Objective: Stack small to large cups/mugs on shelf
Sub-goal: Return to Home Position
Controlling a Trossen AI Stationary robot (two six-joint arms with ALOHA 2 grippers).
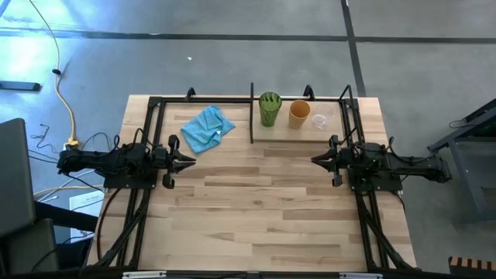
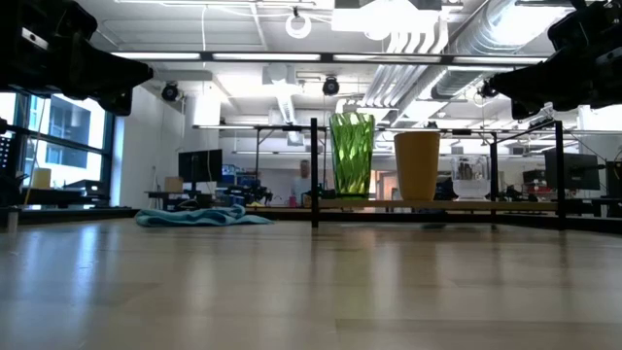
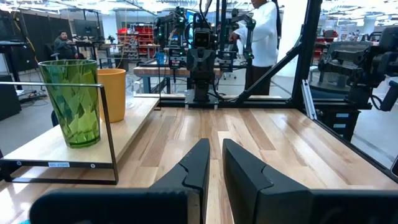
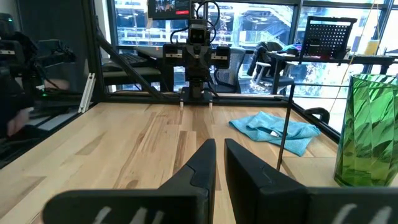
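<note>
Nearby, blue cloth point(image 1: 208, 129), shelf divider point(image 1: 252, 113) between, green tumbler point(image 1: 270, 108).

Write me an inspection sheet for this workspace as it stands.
Surface: wooden tabletop, no spills seen.
Job's things: green tumbler, orange cup and clear glass stand upright in a row on the shelf, right of its divider.
Clutter: blue cloth, crumpled left of the divider.
Grippers: left gripper and right gripper face each other, shut, empty.
Cables: yellow cable on the floor.
Surroundings: person in white beyond the table.
</note>
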